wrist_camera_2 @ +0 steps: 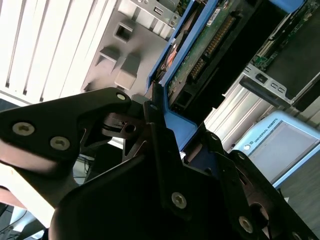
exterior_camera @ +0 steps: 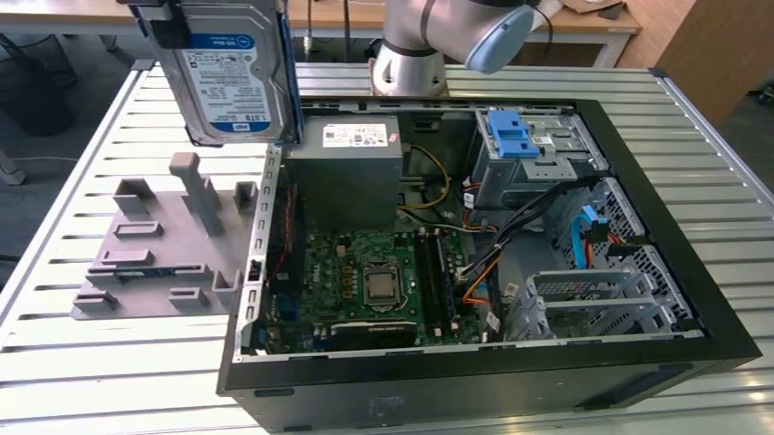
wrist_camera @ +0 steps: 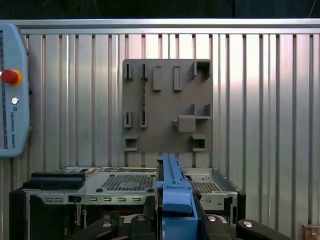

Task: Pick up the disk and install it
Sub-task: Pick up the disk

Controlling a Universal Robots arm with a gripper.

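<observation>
Gripper (wrist_camera_2: 172,125) holds the disk (exterior_camera: 230,77) upright in the air

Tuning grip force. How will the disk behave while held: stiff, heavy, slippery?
Likely rigid: the disk is a metal-cased slab. Probably heavy for its size. The claw pinches its blue plastic bracket, which looks smooth and may flex or slip.

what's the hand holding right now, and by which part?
The hand holds the hard drive, upright and clear of the table. It is clamped on the blue bracket along one edge of the drive, with one finger on the labelled face.
</observation>
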